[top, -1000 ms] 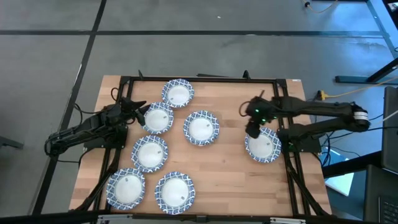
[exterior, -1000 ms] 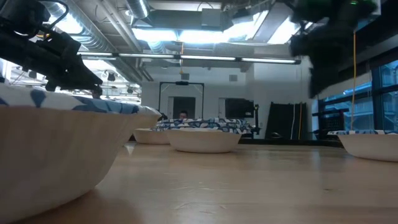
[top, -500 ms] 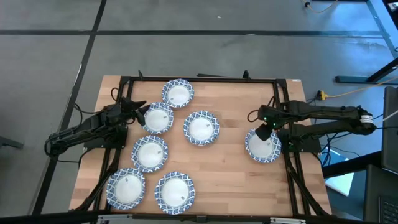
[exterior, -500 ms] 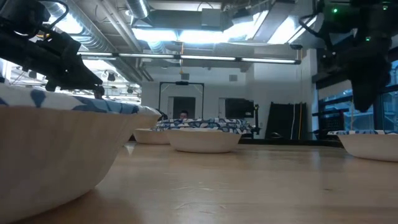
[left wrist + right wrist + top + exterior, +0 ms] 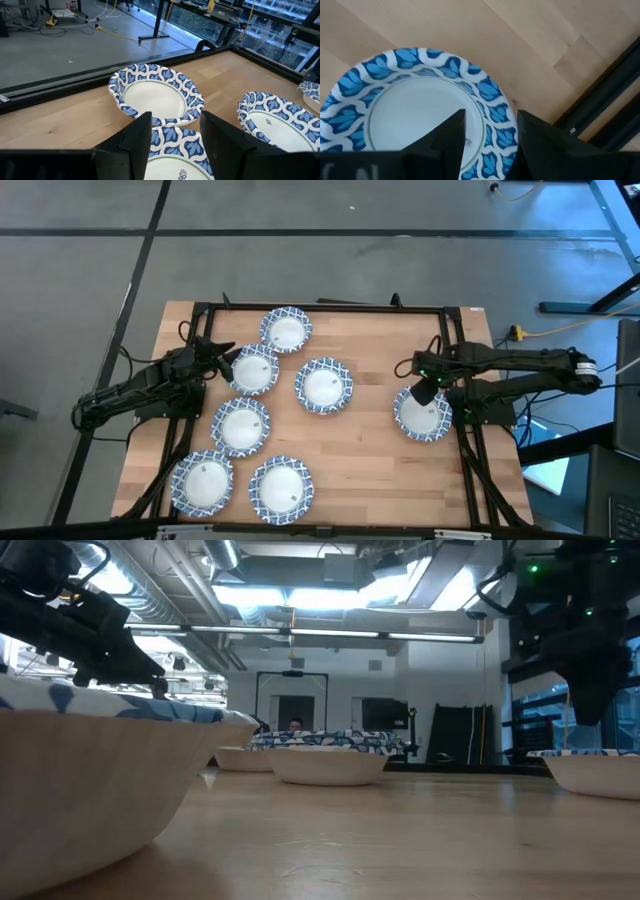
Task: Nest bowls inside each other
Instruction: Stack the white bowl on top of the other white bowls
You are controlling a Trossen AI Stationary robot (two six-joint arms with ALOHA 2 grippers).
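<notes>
Several blue-and-white rimmed bowls stand on their bases on the wooden table (image 5: 370, 450). Most are grouped on its left half, among them one at the far side (image 5: 286, 330), one beside it (image 5: 252, 370) and one nearer the middle (image 5: 323, 385). A single bowl (image 5: 423, 415) stands at the right. My right gripper (image 5: 425, 392) hangs open just above that bowl (image 5: 415, 115), pointing down over its far rim, its fingers (image 5: 451, 134) clear of it. My left gripper (image 5: 226, 356) waits open at the left bowl's rim (image 5: 172, 142), facing the far bowl (image 5: 156, 95).
A black frame rail (image 5: 320, 307) runs round the table, close to the right bowl (image 5: 600, 95). Bare wood lies between the left group and the right bowl. In the low view a near bowl (image 5: 100, 780) fills the left foreground.
My right gripper has moved toward the table's right and near edges and down, from beside the right bowl's far-left rim to over the bowl. Its wrist has tipped and rolled, so that it points straight down. The bowls have kept their places.
</notes>
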